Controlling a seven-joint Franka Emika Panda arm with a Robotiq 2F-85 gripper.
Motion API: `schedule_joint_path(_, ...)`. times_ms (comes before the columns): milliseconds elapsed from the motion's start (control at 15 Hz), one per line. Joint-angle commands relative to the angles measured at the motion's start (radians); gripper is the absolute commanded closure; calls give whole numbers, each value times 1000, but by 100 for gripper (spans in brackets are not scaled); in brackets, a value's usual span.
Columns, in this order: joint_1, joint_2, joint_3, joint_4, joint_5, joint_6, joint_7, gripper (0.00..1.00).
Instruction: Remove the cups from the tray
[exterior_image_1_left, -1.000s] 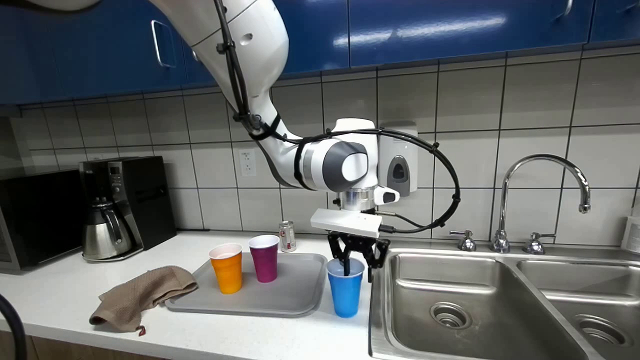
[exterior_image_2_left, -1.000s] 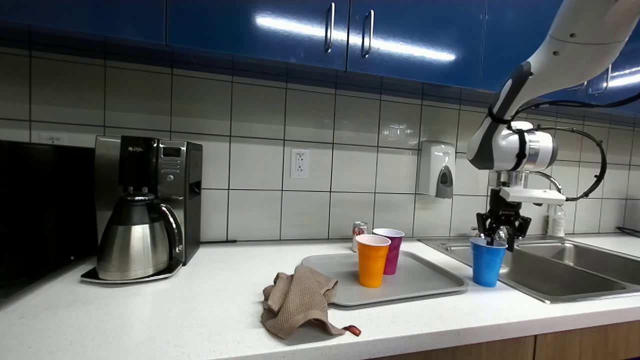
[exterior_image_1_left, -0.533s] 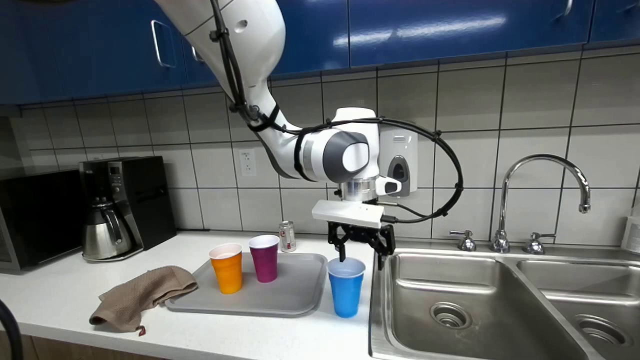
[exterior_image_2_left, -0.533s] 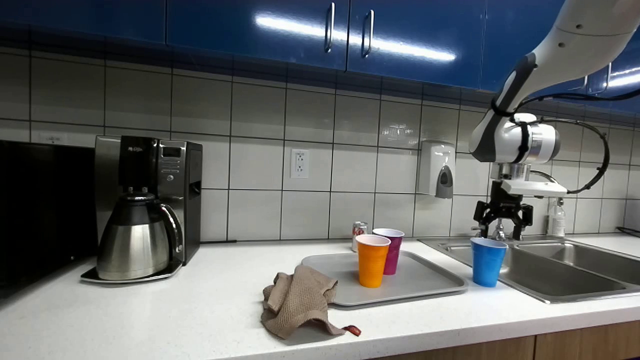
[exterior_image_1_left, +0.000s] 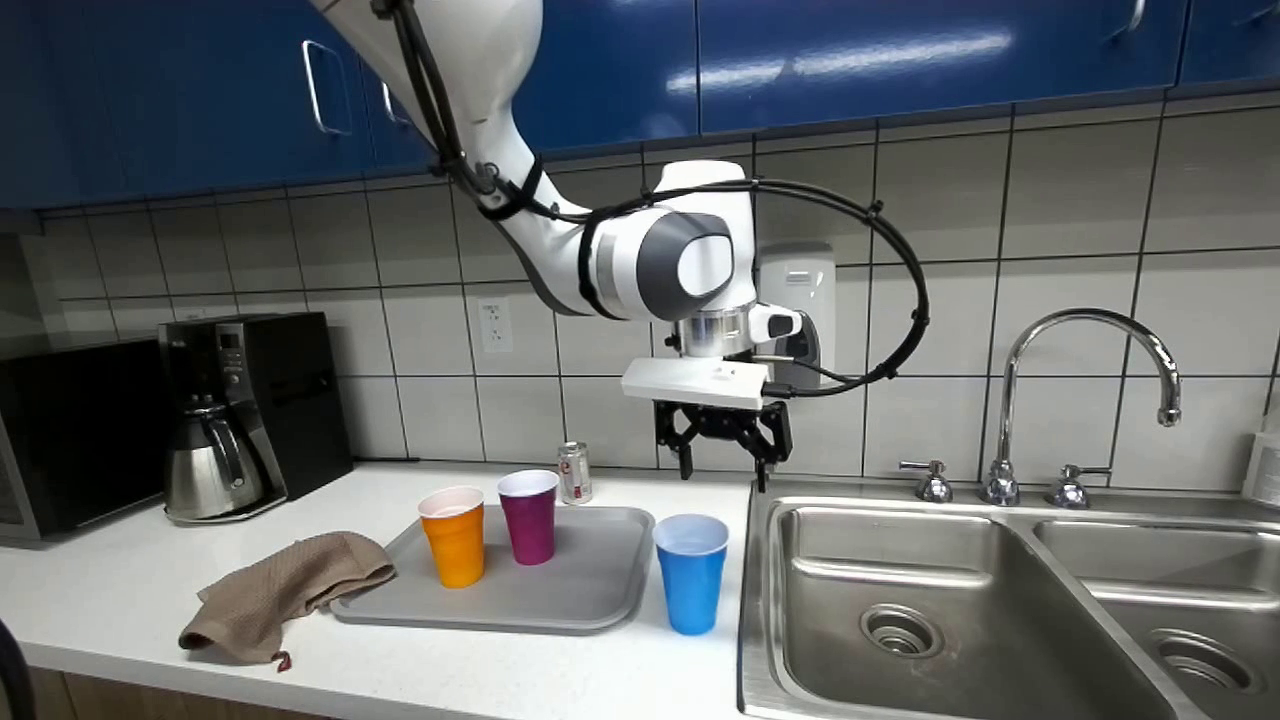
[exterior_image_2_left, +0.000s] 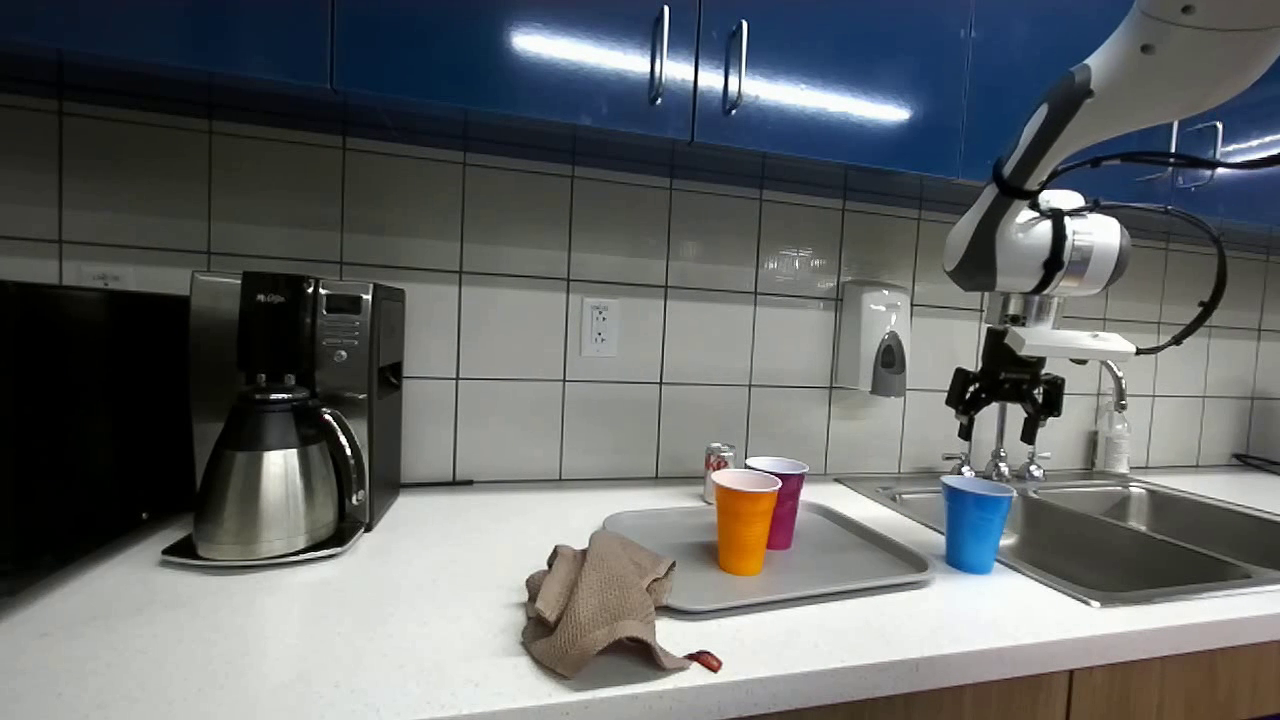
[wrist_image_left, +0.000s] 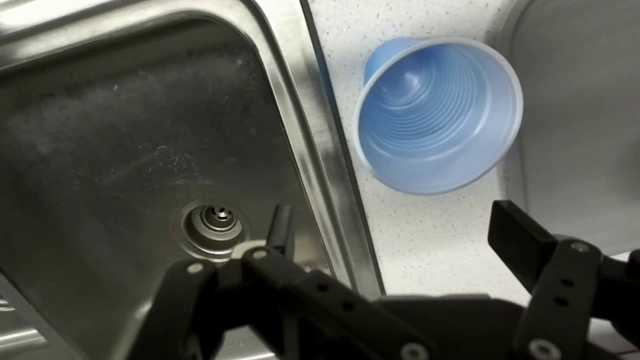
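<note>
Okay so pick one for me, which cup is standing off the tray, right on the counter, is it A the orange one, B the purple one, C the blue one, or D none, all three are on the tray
C: the blue cup stands on the counter between the tray and the sink, while the orange cup and the purple cup stand on the tray.

Three cups (exterior_image_1_left: 691, 590), one tray (exterior_image_1_left: 565, 590), one cloth (exterior_image_1_left: 290, 588)
</note>
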Motion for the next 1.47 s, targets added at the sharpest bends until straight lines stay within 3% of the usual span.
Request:
schedule_joint_path(0,12,-46,8,-14,45,-1,-51,0)
schedule_joint_path(800,98,-62,63,-8,149,-3,-139,0)
schedule_joint_path(1400,175,-33,122,7,133,17,-89,0)
